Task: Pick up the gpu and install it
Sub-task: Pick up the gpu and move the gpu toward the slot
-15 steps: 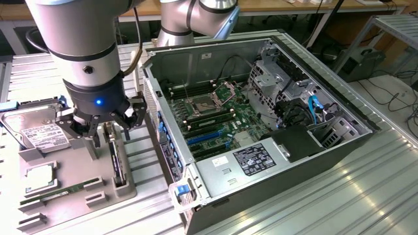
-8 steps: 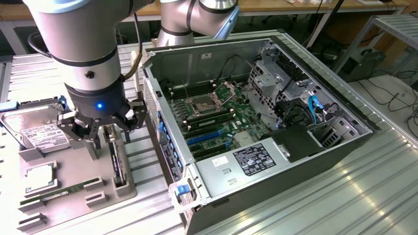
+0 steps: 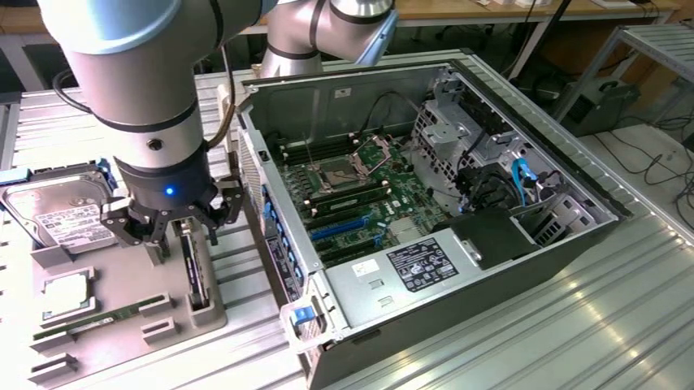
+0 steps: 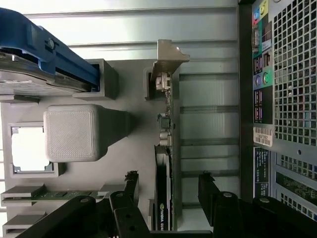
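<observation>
The claw [image 3: 171, 234] hangs released, fingers spread, over a grey holder tray [image 3: 122, 329] carrying, from the exterior view's left, a hard drive [image 3: 54, 215], then the gpu [image 3: 197, 275] standing on edge beneath it, beside the open computer case [image 3: 434, 203].

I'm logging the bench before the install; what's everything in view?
gpu: one, dark, silvery bracket, on edge in holder tray
hard drive: one, silver, blue caddy, in tray
RAM stick: one, green, in tray
processor: one, silver, in tray
holder tray: one, grey, exterior view's left
computer case: one, black and silver, open, beside tray
table: one, silvery, under everything
arm: one, grey, above tray
fingers: two, black, open, flanking gpu
</observation>
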Tool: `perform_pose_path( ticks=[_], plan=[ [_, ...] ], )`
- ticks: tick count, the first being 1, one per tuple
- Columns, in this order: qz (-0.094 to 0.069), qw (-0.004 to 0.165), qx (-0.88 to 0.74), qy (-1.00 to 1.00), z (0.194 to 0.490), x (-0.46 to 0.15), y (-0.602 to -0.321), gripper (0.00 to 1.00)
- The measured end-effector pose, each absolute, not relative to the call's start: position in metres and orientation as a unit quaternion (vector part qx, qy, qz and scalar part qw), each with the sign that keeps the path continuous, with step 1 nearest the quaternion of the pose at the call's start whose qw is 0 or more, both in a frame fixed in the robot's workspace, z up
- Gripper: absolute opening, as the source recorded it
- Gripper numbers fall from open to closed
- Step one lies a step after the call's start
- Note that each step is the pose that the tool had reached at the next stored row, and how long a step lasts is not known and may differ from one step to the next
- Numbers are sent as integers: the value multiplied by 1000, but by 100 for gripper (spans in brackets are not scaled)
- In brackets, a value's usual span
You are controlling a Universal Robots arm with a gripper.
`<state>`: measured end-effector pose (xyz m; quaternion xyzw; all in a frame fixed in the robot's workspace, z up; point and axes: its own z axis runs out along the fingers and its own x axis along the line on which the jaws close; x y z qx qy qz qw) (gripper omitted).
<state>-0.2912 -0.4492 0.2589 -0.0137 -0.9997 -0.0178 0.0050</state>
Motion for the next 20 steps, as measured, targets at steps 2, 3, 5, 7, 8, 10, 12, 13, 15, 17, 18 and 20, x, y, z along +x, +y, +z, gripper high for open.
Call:
perform_pose_path(
  ticks=[2, 3, 5, 7, 8, 10, 12, 13, 15, 17, 18, 20],
  plan=[
    [-18, 5, -13, -1000, 255, -291, -450, 60],
    [-18, 5, -13, -1000, 253, -291, -450, 60],
    [-18, 5, -11, -1000, 248, -292, -450, 60],
    [-18, 5, -7, -1000, 244, -292, -450, 60],
    [-18, 6, -3, -1000, 243, -292, -450, 60],
    [-18, 6, 7, -1000, 241, -293, -450, 60],
    [-18, 6, 13, -1000, 239, -293, -450, 60],
    [-18, 6, 15, -1000, 237, -293, -450, 60],
    [-18, 6, 15, -1000, 233, -293, -450, 60],
    [-18, 6, 16, -1000, 229, -293, -450, 60],
    [-18, 6, 16, -1000, 227, -293, -450, 60],
    [-18, 6, 16, -1000, 224, -293, -450, 60]
  ],
)
